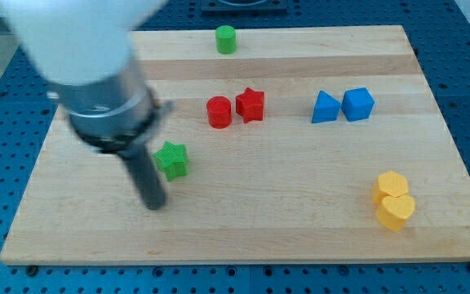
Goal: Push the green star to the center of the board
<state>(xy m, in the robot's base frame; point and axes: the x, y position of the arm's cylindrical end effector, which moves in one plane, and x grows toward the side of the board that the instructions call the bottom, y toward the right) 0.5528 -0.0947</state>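
The green star (171,159) lies on the wooden board (243,220), left of the board's middle. My tip (154,204) rests on the board just below and slightly left of the star, a small gap apart from it. The dark rod rises from the tip toward the view's upper left, into the arm's grey and white body, which covers the board's upper left part.
A red cylinder (219,112) and a red star (250,104) sit side by side above the green star. A green cylinder (226,39) is at the top edge. Two blue blocks (325,108) (357,104) are at the right. Two yellow blocks (391,186) (396,211) touch at the lower right.
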